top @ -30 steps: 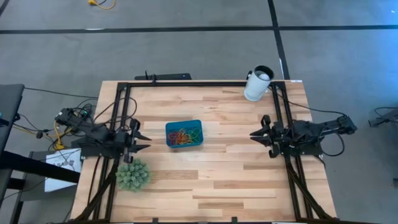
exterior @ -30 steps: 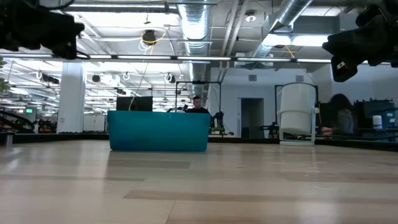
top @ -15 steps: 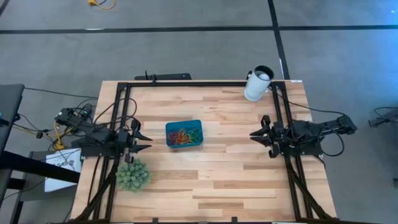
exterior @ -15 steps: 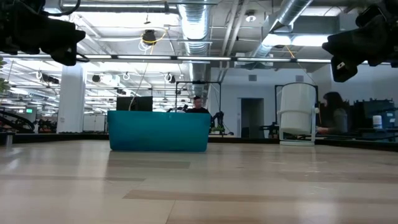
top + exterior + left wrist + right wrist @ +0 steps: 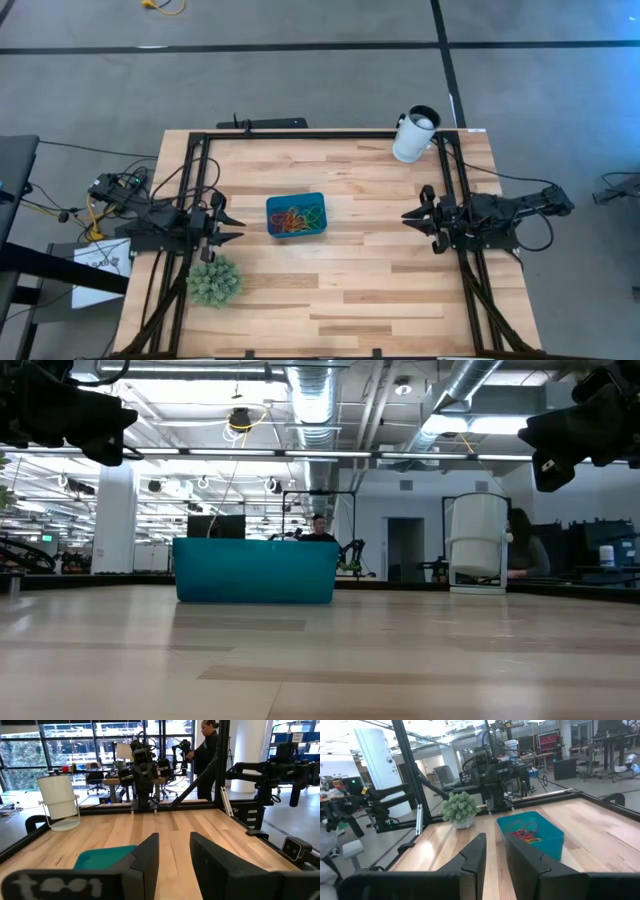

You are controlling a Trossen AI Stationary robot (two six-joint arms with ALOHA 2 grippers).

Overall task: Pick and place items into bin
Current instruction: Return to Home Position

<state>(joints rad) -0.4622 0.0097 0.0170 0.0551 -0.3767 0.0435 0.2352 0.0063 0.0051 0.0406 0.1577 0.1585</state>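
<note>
Bright, even indoor light, with no hard shadows.
In the high view the desk is lit evenly from above, and only faint shadows are cast beside the bin and the white cup. In the low view glare is thrown by the ceiling lights, and the arms are left as dark silhouettes. Daylight is seen through windows in the left wrist view.

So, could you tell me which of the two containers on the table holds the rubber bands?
The teal bin mid-table, coloured loops piled inside; the white cup stands at a right-side corner.
</note>
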